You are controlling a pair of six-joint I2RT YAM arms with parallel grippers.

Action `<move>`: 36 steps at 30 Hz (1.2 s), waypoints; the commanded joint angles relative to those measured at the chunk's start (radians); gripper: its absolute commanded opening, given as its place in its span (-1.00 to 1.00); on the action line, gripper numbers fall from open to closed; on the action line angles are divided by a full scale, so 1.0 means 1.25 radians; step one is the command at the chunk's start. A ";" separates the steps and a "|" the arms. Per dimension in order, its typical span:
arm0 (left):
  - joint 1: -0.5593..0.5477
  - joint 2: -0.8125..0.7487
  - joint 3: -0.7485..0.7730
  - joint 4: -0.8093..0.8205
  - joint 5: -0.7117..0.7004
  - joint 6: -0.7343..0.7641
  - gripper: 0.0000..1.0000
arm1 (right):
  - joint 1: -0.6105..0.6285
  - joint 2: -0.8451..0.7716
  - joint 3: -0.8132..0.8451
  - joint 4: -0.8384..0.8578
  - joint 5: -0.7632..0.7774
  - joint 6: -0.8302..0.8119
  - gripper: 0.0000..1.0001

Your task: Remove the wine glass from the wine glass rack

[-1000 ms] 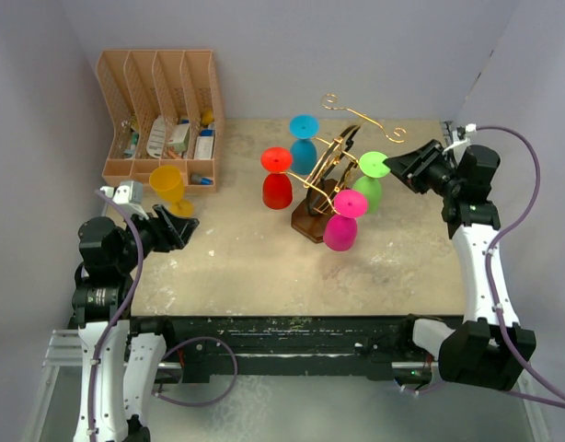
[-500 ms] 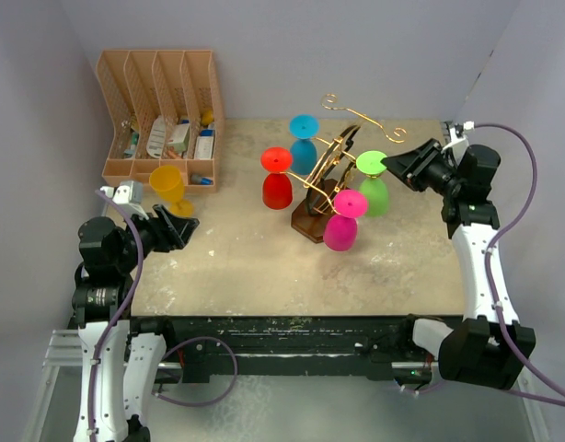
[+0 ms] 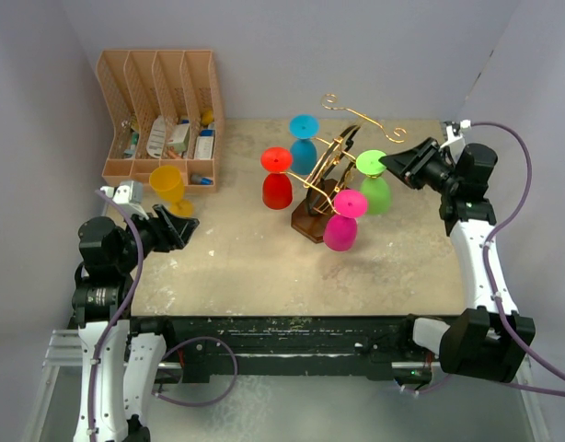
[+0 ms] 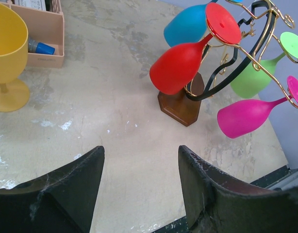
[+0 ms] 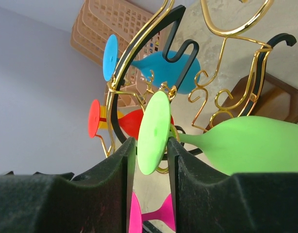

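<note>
The gold wire wine glass rack (image 3: 312, 219) on its brown wooden base stands mid-table, with red (image 3: 277, 189), blue (image 3: 304, 147), pink (image 3: 340, 230) and green (image 3: 375, 193) wine glasses hanging upside down on it. My right gripper (image 3: 390, 165) is at the green glass's foot. In the right wrist view its gripper (image 5: 152, 145) is closing its fingers around the green foot disc (image 5: 154, 131), which still sits in the gold arm. My left gripper (image 4: 140, 160) is open and empty, well above the table at the left.
A yellow wine glass (image 3: 167, 184) stands upright near my left gripper. The tan slotted organizer (image 3: 158, 110) with small items is at the back left. Grey walls close in on three sides. The rack's upper scroll arms (image 3: 365, 120) reach toward the back right.
My right gripper has barely moved, its fingers still at the green glass's foot. The green glass has shifted slightly. The left arm has not moved.
</note>
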 commanded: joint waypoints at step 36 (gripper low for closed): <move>0.000 0.009 -0.005 0.045 0.018 -0.004 0.31 | 0.029 0.013 0.005 0.067 -0.011 0.001 -1.00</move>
